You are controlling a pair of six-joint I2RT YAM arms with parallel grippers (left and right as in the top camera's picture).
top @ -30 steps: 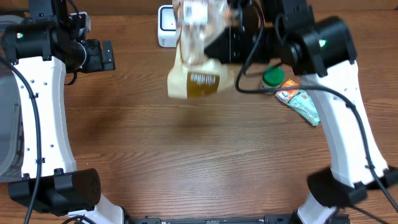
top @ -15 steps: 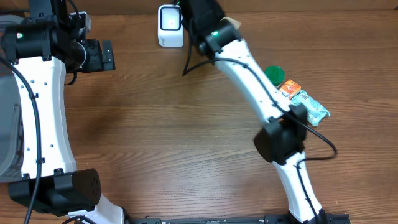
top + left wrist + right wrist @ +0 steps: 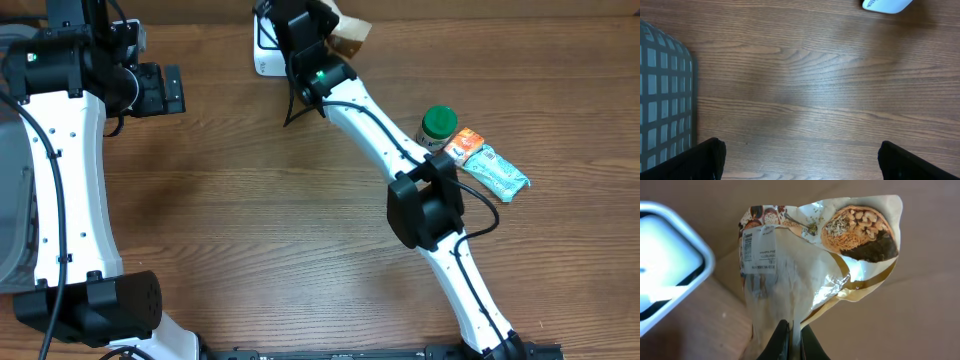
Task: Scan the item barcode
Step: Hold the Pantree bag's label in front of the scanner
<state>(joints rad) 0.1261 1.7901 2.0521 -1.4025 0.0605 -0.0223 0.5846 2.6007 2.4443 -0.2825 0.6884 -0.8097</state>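
The item is a crinkled cream and brown snack bag with a white barcode label. My right gripper is shut on the bag's bottom edge and holds it up just right of the white scanner. In the overhead view the right arm reaches to the table's far edge, and only a corner of the bag shows beside the scanner. My left gripper hovers open at the back left, with bare wood between its fingertips.
A green-lidded bottle, an orange packet and a teal packet lie at the right. A grey mesh basket stands at the left edge. The scanner sits just ahead of the left gripper.
The right arm turned and moved down and further back, carrying the bag from higher up to beside the scanner. The left arm has not moved.
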